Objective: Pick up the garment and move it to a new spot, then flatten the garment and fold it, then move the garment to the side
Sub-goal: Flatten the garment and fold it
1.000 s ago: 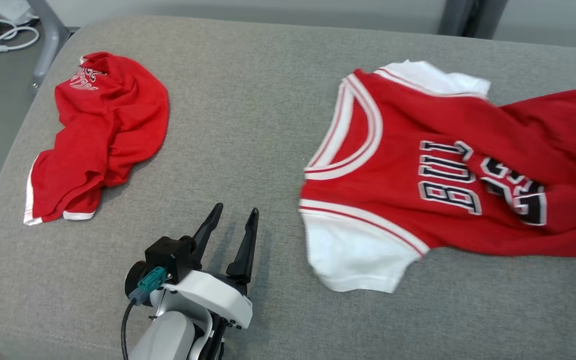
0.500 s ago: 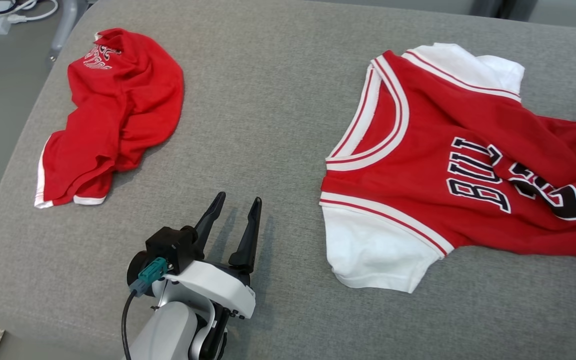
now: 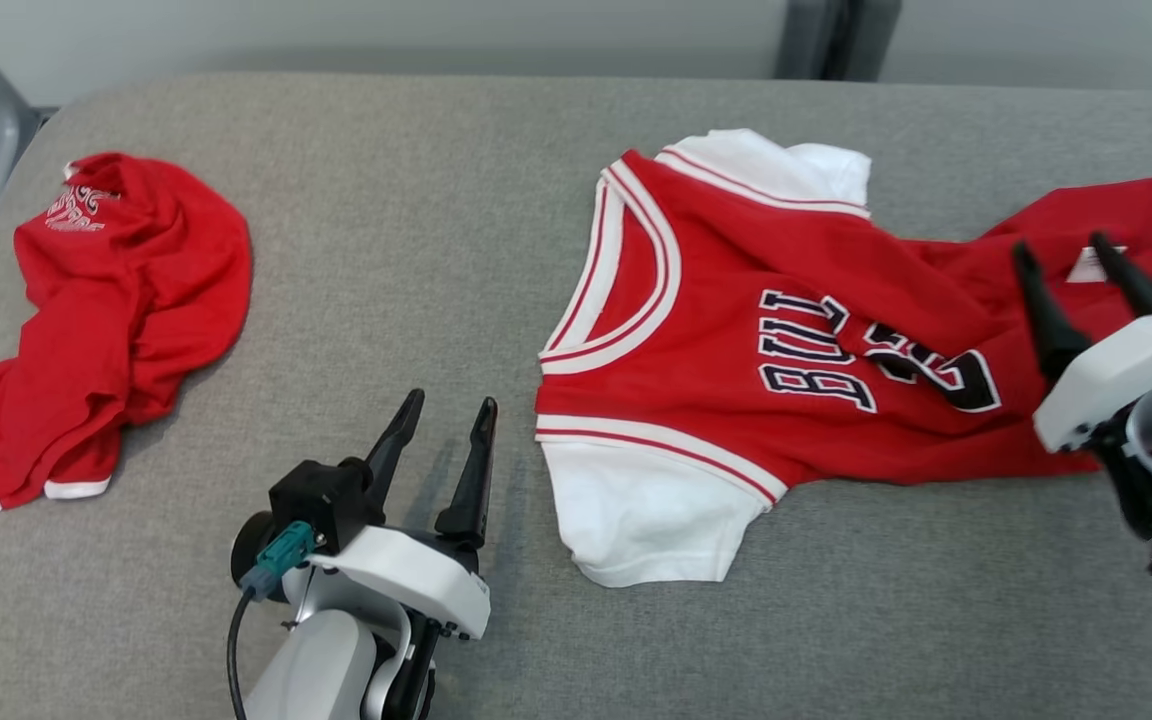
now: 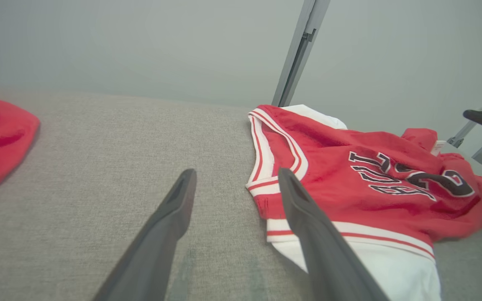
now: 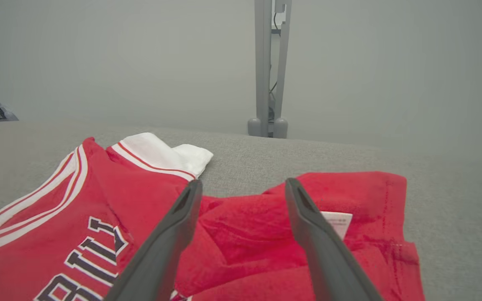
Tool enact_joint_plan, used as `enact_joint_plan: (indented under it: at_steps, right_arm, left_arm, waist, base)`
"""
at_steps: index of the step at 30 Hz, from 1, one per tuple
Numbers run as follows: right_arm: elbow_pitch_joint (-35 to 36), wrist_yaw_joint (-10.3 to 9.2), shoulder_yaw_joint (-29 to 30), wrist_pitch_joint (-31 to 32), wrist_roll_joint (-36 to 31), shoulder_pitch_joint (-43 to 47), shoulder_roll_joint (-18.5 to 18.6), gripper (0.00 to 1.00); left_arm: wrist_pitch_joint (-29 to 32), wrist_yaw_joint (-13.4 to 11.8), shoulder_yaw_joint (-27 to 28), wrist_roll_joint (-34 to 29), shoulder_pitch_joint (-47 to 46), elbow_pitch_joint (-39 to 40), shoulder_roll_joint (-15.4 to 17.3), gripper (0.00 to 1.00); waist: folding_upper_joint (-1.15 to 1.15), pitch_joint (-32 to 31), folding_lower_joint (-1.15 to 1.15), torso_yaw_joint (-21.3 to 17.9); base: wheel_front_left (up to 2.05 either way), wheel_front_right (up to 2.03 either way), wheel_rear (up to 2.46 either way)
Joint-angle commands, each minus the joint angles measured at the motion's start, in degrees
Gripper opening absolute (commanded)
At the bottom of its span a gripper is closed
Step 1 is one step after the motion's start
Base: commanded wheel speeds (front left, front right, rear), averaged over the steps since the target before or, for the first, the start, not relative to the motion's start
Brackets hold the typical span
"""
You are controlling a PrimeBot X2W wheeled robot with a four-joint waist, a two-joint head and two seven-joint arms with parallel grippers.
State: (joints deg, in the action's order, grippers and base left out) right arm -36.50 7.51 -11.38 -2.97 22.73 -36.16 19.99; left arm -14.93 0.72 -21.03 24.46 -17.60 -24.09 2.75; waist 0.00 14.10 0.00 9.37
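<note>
1. Your jersey (image 3: 736, 330) lies on the bench (image 3: 416, 200), neck end flat, hem end bunched; flattening likely comes next.
2. Right pincer (image 3: 1061, 246) hovers over that bunched hem, jaws wide, empty; well placed to tug it out.
3. Left pincer (image 3: 450, 400) sits wide and empty near the jersey's white sleeve; ready to anchor it.
</note>
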Motion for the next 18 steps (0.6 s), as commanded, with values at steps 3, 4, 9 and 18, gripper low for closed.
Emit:
enact_joint_plan:
  at_steps: [3,4,9,18]
  right_arm:
    - [3.19,-0.04,-2.70,1.76,3.89,3.29,-0.85,1.00]
    - [3.68,-0.04,-3.25,1.98,4.40,3.99,-0.94,1.00]
    - [5.16,-0.04,-4.79,3.41,5.91,6.18,-1.43,1.00]
    - [2.31,-0.03,-1.47,6.55,5.72,1.81,-1.72,1.00]
  left_arm:
    - [-0.27,0.45,0.04,-0.34,0.99,-0.45,0.26,1.00]
    - [-0.27,0.53,-0.12,-0.26,1.11,-0.44,0.27,1.00]
    - [-0.27,0.35,-0.70,0.16,2.20,-0.28,0.28,1.00]
    - [-0.27,-0.08,-2.11,1.30,2.28,1.00,0.22,1.00]
  waist:
    - [0.00,-2.46,0.00,-1.56]
    - [0.00,-2.73,0.00,-1.31]
    - [0.00,-3.79,0.00,0.62]
    - [0.00,-2.75,0.00,6.13]
  base:
    - [0.00,0.00,0.00]
    - [0.00,0.00,0.00]
    - [0.00,0.00,0.00]
    - [0.00,0.00,0.00]
